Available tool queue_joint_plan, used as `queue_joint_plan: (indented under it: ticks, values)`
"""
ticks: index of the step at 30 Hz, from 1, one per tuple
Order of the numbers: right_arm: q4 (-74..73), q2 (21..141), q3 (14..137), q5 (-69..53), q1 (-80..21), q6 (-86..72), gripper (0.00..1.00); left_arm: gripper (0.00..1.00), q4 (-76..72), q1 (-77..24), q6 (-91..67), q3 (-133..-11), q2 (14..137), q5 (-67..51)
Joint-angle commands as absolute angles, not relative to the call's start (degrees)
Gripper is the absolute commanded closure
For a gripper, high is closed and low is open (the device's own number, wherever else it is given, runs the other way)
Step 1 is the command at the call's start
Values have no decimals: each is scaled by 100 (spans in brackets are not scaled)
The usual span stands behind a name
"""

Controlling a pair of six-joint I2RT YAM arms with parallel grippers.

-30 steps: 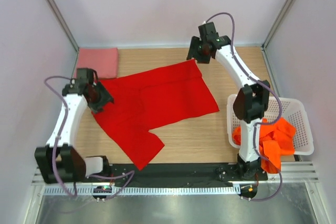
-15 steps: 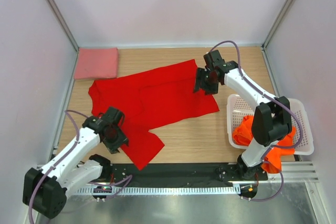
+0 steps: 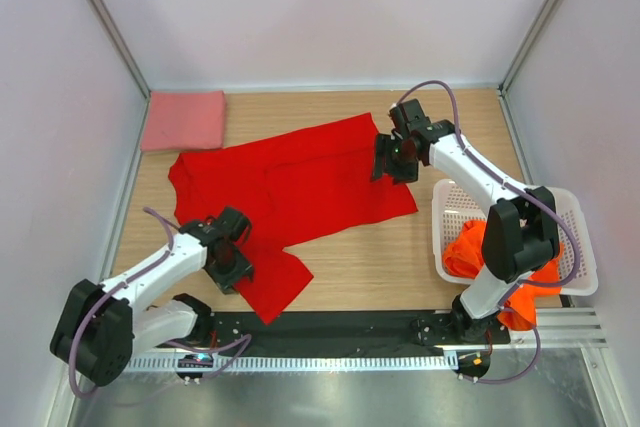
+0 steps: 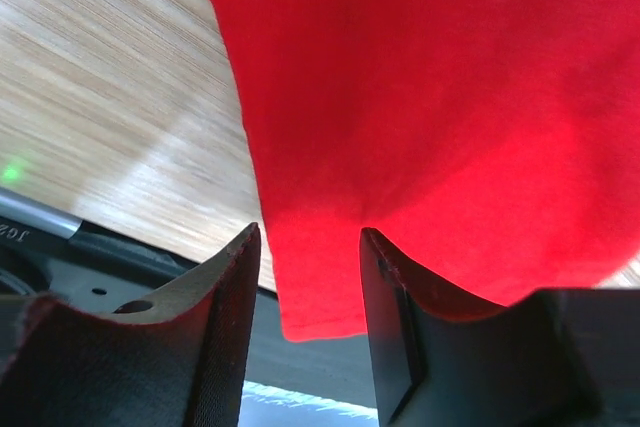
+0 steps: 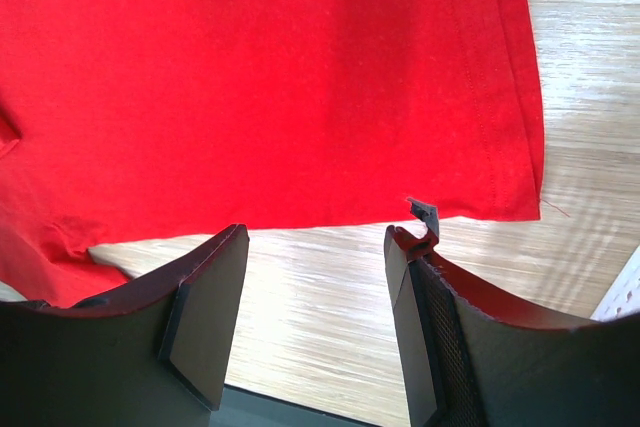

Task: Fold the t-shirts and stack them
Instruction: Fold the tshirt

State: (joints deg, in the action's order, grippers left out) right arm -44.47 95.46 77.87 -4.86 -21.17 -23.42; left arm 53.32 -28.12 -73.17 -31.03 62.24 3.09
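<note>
Red t-shirt spread flat on table, left gripper spread at its 7 o'clock edge, right gripper spread at its 3 o'clock edge.

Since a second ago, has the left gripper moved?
Yes. The left gripper moved toward the near side, away from the folded pink t-shirt, over the red t-shirt.

Matt red cloth shirt on smooth wood-grain table w/ white plastic lattice basket.
</note>
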Motion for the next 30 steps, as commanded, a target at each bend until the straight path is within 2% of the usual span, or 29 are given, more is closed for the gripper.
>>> queue_joint_plan:
  ticks: [1,10,18,25,26,30]
  values:
    - [-4403,9369,7743,-413,-2136,-2188,36,55,4984,-2839,-7611,-2857,6398,264]
    - [-4535,9615,7734,-71,-2118,-2188,36,61,4878,-2874,-7638,-2813,6767,413]
    - [-4746,9852,7638,316,-1671,-2180,41,81,4807,-2883,-7453,-2856,6750,439]
    - [-4781,10326,7620,501,-1600,-1960,57,97,5212,-2874,-7225,-3172,6539,703]
    - [-4781,10379,7603,492,-1591,-1969,62,98,5238,-2883,-7225,-3208,6504,712]
    - [-4878,10538,7541,676,-1591,-1951,64,100,5317,-2874,-7111,-3410,6434,773]
